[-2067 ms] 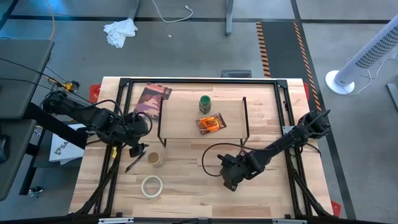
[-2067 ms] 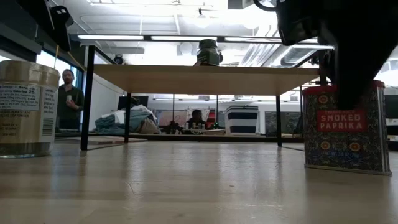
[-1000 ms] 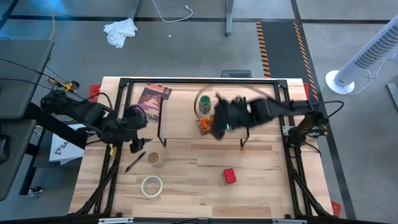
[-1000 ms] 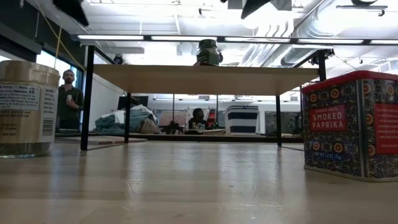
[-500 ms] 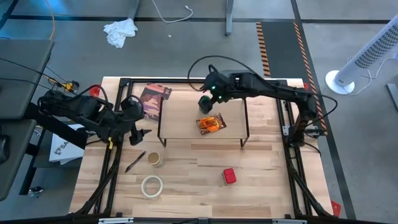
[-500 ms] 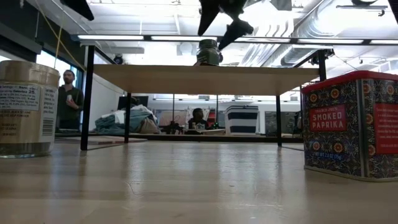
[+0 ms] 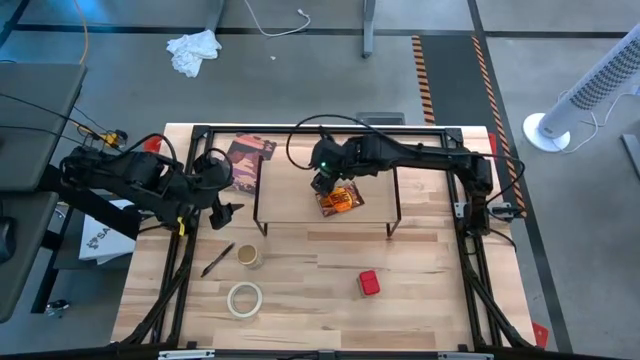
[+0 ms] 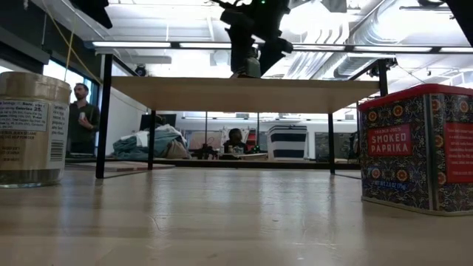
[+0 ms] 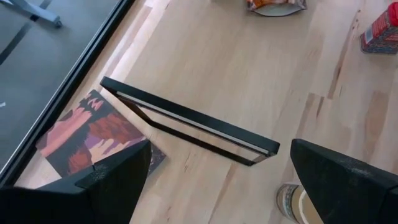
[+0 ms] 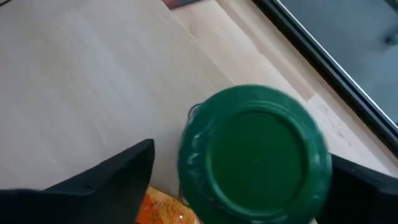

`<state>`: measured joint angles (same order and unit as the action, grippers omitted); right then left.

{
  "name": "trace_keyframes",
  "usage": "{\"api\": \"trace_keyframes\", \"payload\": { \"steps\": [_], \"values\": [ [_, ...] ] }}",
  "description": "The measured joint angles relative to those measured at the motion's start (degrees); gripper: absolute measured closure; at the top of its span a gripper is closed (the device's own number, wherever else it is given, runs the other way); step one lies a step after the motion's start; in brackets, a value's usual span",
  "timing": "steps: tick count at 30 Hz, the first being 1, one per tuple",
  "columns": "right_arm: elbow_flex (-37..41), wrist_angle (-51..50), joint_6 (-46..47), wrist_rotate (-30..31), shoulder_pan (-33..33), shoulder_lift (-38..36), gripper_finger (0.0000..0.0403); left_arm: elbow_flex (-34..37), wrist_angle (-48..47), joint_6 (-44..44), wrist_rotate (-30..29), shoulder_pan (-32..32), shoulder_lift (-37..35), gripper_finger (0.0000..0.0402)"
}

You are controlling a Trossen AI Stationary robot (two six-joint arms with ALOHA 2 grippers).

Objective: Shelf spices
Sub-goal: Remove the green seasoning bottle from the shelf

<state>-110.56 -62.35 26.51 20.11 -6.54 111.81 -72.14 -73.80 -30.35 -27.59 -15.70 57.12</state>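
Overhead, right pincer (image 10: 239,186) astride green-lidded jar (image 10: 255,163)

Right tool (image 7: 322,180) over shelf (image 7: 290,195) beside orange packet (image 7: 340,200); red tin (image 7: 369,284) on table (image 7: 420,290); left tool (image 7: 222,200) near shelf's end.

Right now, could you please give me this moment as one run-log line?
right gripper: open, over green-lidded jar on wooden-topped wire shelf | left gripper: open, waiting at table's left | red square tin: on table
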Motion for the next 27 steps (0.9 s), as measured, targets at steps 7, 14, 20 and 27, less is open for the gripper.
{"api": "trace_keyframes", "payload": {
  "steps": [7,14,20,27],
  "values": [
    [0.02,-1.24,1.46,2.21,0.21,-0.46,0.0228,0.0,-0.06,-0.87,-0.3,0.0,0.0,0.0021],
    [0.13,-8.36,-0.42,-0.81,0.23,-5.37,0.0222,0.0,0.0,-0.89,-3.11,0.0,-0.02,0.0021],
    [0.09,-13.27,2.95,-2.36,4.33,-16.63,0.0222,0.04,0.06,-0.89,-4.42,0.0,-0.02,0.0021],
    [-0.04,-16.0,17.68,-3.22,19.82,-25.53,0.0222,0.04,0.27,-1.75,-8.87,0.0,-0.02,0.0021]
  ]
}}
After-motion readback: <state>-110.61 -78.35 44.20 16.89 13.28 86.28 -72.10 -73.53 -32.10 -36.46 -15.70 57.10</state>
